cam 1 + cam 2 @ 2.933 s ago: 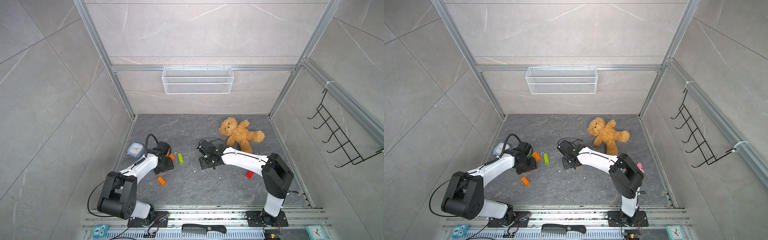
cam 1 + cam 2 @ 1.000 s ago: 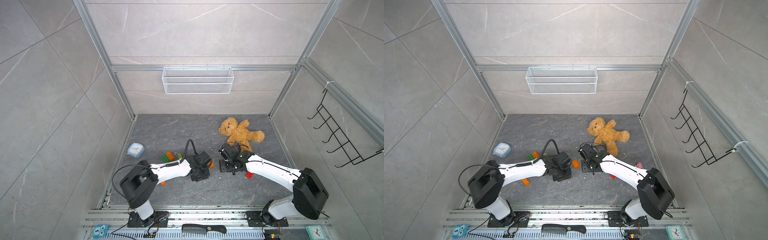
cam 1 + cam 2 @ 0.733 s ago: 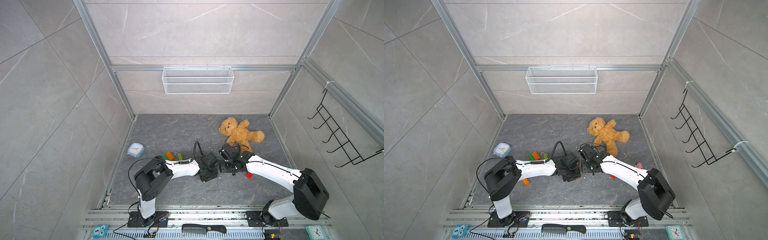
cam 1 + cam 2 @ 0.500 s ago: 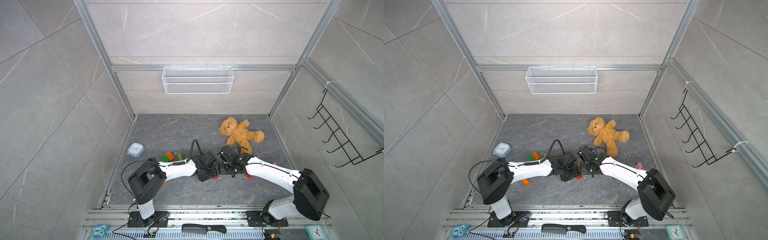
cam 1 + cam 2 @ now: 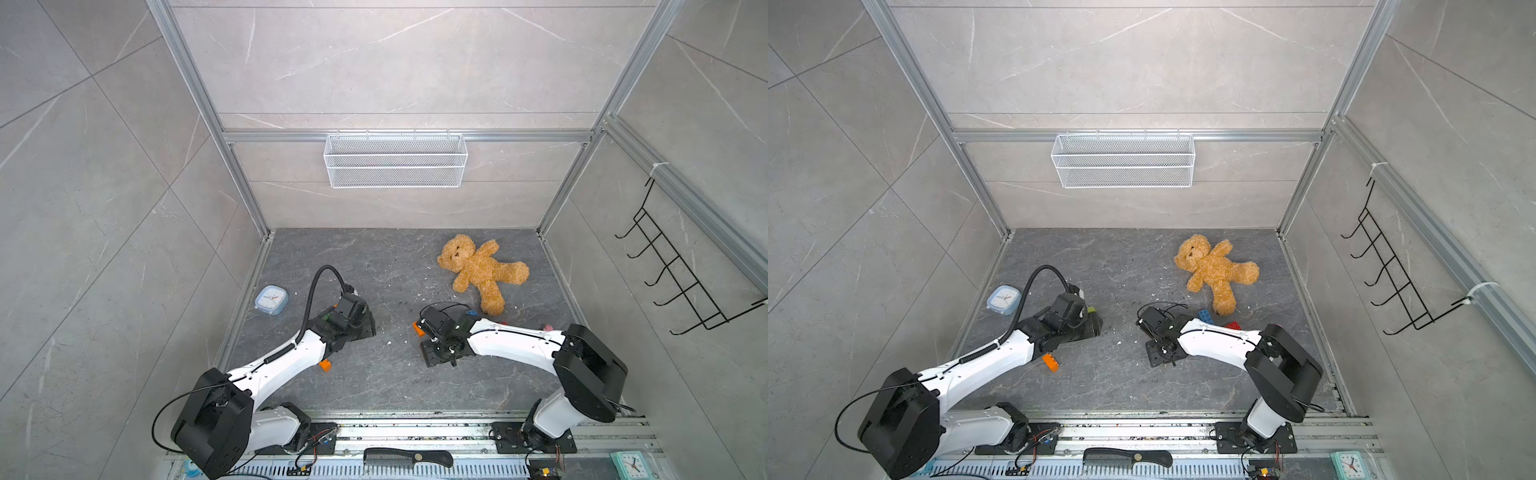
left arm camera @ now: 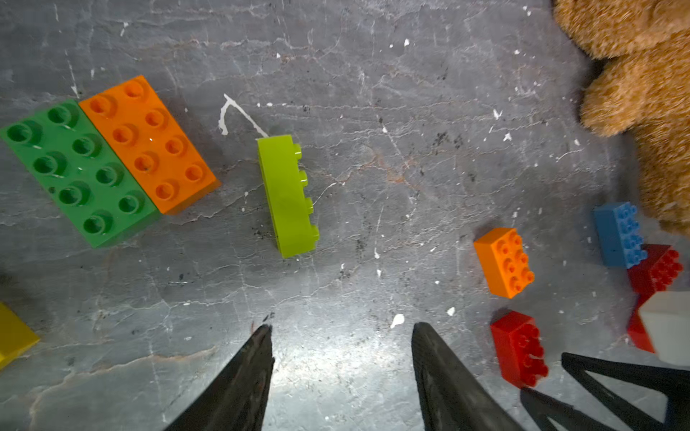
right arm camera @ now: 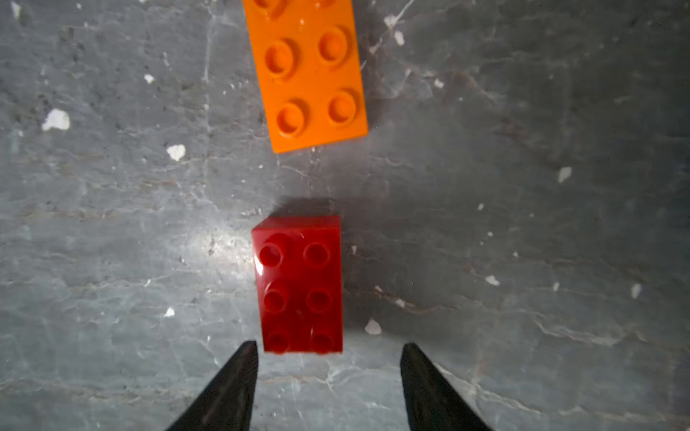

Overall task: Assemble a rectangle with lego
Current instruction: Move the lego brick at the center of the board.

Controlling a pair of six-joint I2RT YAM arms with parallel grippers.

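Lego bricks between clock and teddy bear

A wide bare stretch of surface is lying open between your two arms. Bare surface is also showing between the spread tips of your left pincer. A lime brick is lying ahead of them, with a green-orange pair sitting off to its side. A red brick is sitting at the mouth of your right pincer, hugging one tip, with an orange brick lying just beyond. The teddy is taking up the far right.
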